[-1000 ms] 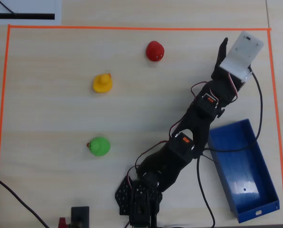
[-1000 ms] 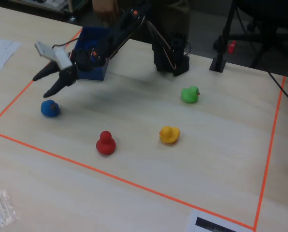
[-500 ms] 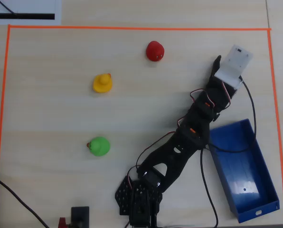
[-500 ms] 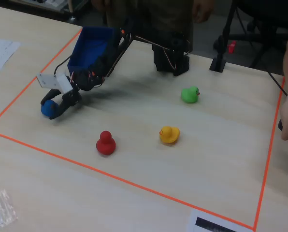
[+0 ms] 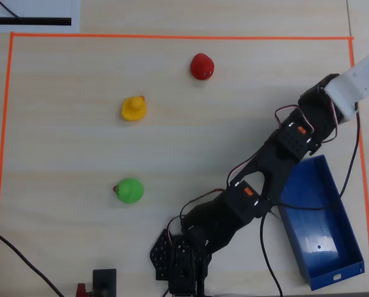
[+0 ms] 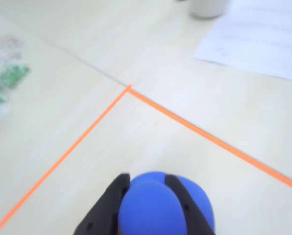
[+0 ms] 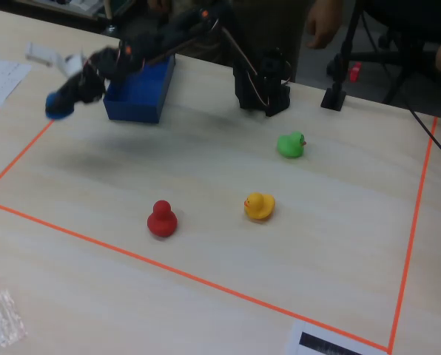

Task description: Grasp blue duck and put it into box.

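Observation:
My gripper [image 6: 147, 178] is shut on the blue duck [image 6: 158, 208], with a black finger on each side of it in the wrist view. In the fixed view the gripper [image 7: 64, 100] holds the duck [image 7: 56, 106] in the air, left of the blue box [image 7: 143, 95] and above the orange tape corner. In the overhead view the open blue box [image 5: 324, 226] lies at the lower right. There the duck is hidden under the white wrist mount [image 5: 361, 83], which is beyond the box's far end.
A red duck [image 5: 202, 65], a yellow duck [image 5: 134, 108] and a green duck [image 5: 130, 190] stand inside the orange tape border [image 5: 172, 37]. The arm base [image 5: 184, 260] is at the near edge. A paper sheet [image 6: 263, 39] and a plastic bag [image 6: 4, 78] lie outside the tape.

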